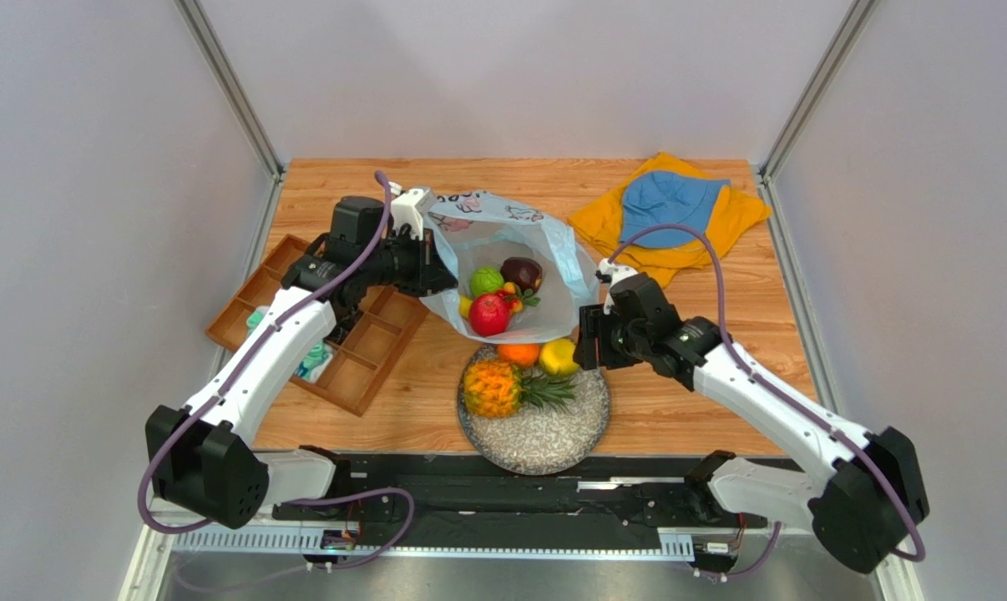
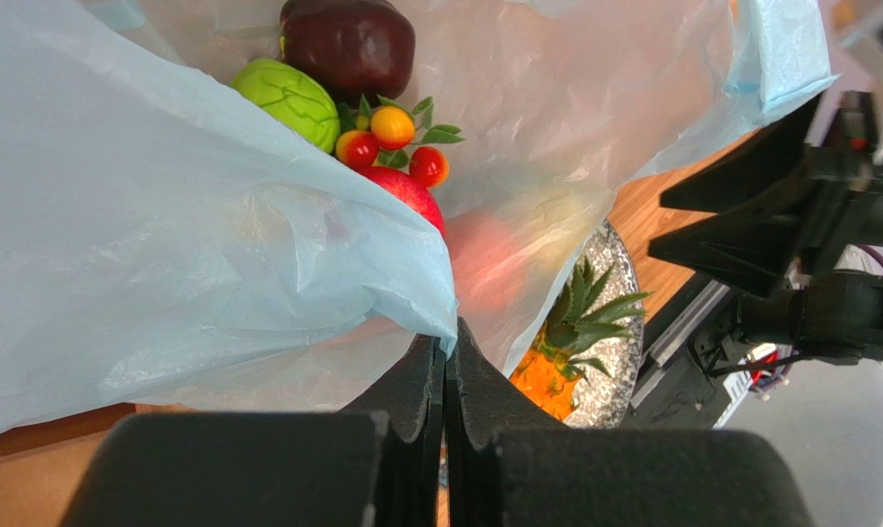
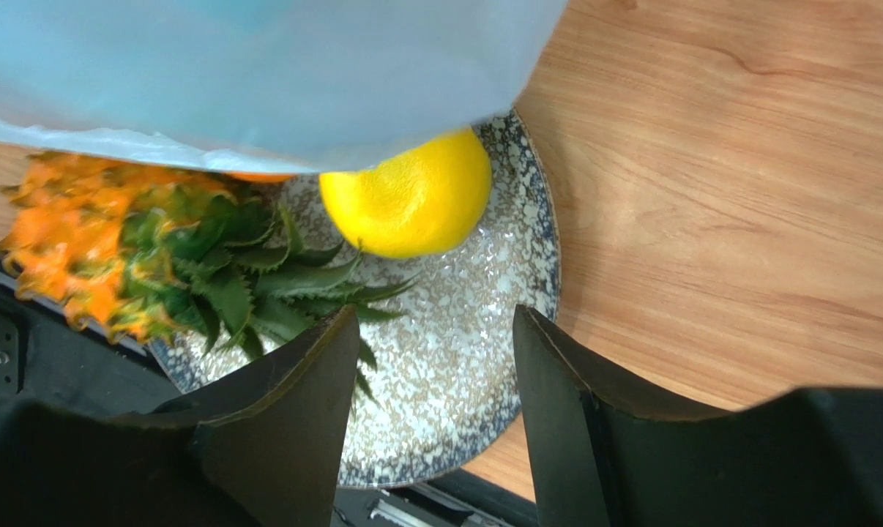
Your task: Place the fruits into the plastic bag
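Plastic bag [image 1: 502,226] is laid open just beyond the plate's [image 1: 546,457] far rim, its lip overhanging that rim. Several fruits are seen inside, so the task is judged approx. half done.

Left gripper [image 2: 448,335], off the plate's far-left side, is pressed together on the bag's edge, and the mouth is thereby held up & open. Right gripper [image 3: 435,318] is poised over the plate's right rim, fingers spread w/ nothing between them.

On the plate's left half the pineapple [image 1: 494,388] is laid flat, long axis across the plate, crown pointed toward the plate's right side. Beyond the plate, inside the bag, the red apple [image 1: 490,313] is found nearest the plate, w/ the green cabbage [image 1: 486,281] and the maroon fruit [image 1: 521,272] further off.

At the plate's far-right rim the yellow-green fruit [image 3: 407,198] is seated, half under the bag lip. It is lined up straight ahead of the right gripper's gap & is nearest that arm, so it is judged the likely next pick; only a short carry over the plate's far rim is called for. The orange [image 1: 517,354] is tucked at the plate's far rim too, nearer the middle. A small berry sprig [image 2: 396,137] is lodged among the bagged fruit.
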`<state>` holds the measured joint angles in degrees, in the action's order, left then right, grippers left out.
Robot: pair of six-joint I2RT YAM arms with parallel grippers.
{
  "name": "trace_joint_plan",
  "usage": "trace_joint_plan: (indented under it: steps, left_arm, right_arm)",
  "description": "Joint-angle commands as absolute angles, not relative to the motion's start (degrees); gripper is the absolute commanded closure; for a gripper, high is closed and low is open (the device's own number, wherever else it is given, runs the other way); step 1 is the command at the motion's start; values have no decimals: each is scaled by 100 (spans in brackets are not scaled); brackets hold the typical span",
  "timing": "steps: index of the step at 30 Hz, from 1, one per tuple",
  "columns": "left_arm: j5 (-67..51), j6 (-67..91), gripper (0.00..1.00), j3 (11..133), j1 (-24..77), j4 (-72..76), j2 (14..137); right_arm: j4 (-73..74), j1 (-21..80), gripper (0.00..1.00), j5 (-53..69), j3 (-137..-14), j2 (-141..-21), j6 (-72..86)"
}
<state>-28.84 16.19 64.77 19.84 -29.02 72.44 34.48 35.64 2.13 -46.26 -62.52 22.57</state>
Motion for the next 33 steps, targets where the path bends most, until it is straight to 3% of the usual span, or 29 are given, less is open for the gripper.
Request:
trace_joint_plan:
  steps: [1,17,33]
  left_arm:
    - [-2865,1547,100,6680,1960,-2865,7181]
    - [-2883,1547,100,6688,1960,-2883,7189]
    - [-2883,1556,100,6688,1960,-2874,7189]
  right_arm:
    - [2602,3525,41,369,-4693,-6766,2487]
    - [1547,3234,35,403,-4412,-7699,2962]
    - [1248,3129,43,870,-4061,-8077,3217]
